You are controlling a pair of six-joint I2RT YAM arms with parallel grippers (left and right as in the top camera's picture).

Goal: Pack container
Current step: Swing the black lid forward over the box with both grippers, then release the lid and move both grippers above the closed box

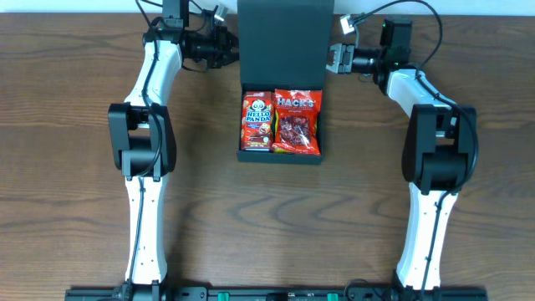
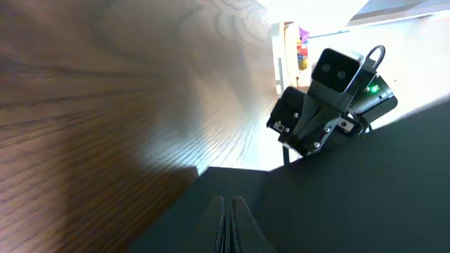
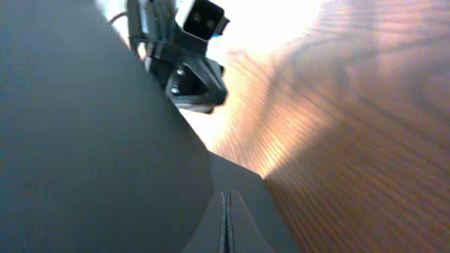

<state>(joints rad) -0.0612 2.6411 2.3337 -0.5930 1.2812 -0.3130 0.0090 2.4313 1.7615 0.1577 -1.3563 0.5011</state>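
Observation:
The dark teal-green container (image 1: pixel 281 157) sits at the table's middle, its flap lid (image 1: pixel 281 38) standing open at the back. Inside lie a red Hello Panda pack (image 1: pixel 257 121) and a red Hacks pack (image 1: pixel 296 124), side by side. My left gripper (image 1: pixel 227 47) is shut, at the lid's left edge; its fingertips (image 2: pixel 227 205) lie against the dark lid (image 2: pixel 337 204). My right gripper (image 1: pixel 336 58) is shut, at the lid's right edge; its fingertips (image 3: pixel 226 199) lie beside the lid (image 3: pixel 84 140). I cannot tell whether either tip touches the lid.
The wooden table (image 1: pixel 75 167) spreads to both sides of the container. Both arm bases stand at the front edge. The right arm's wrist (image 2: pixel 316 116) shows across the lid in the left wrist view, and the left arm's wrist (image 3: pixel 190 74) in the right wrist view.

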